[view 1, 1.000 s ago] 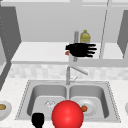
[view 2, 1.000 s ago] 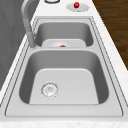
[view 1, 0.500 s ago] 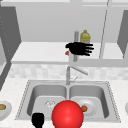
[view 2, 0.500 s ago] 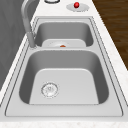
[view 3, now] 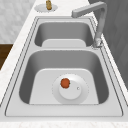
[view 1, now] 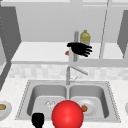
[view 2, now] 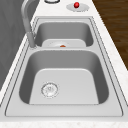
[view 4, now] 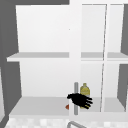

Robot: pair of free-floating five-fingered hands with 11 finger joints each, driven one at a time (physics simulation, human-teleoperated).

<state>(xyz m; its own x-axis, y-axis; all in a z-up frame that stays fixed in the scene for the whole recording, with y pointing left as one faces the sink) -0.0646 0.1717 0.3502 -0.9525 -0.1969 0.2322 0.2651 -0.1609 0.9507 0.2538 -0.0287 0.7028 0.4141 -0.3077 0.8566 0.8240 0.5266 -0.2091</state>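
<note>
1. Hovering at the open wall cabinet above the sink, the right hand (view 1: pixel 80 49) hangs with its fingers (view 1: pixel 87 52) spread and nearly straight, pointing to the picture's right, holding nothing.
2. The right hand is level with the cabinet's grey vertical handle (view 1: pixel 76 45) and appears in front of it; whether it touches the handle cannot be told.
3. A yellow bottle (view 1: pixel 85 37) stands upright on the cabinet's lower shelf (view 1: pixel 40 51), just behind the right hand; in the upper view the hand (view 4: pixel 80 100) covers the bottle's (view 4: pixel 85 90) lower part.
4. A small orange thing (view 1: pixel 66 53) lies on the same shelf, just left of the hand, too small to identify.
5. The left hand (view 1: pixel 38 120) shows low at the front edge of the sink (view 1: pixel 27 100), beside a large red ball (view 1: pixel 67 114); the state of its fingers cannot be told.
6. In the sink's right basin a white plate (view 3: pixel 70 88) lies flat with a small orange-red fruit (view 3: pixel 65 83) on it; the left basin (view 2: pixel 67 85) shows its drain (view 2: pixel 49 89).
7. The faucet (view 1: pixel 72 72) rises between the two basins, its spout angled toward the right one.
8. On the counter, a small dish (view 2: pixel 77 7) carries a red thing (view 2: pixel 76 4) at one end, and another dish (view 3: pixel 46 8) carries a brownish thing (view 3: pixel 48 4) at the other.
</note>
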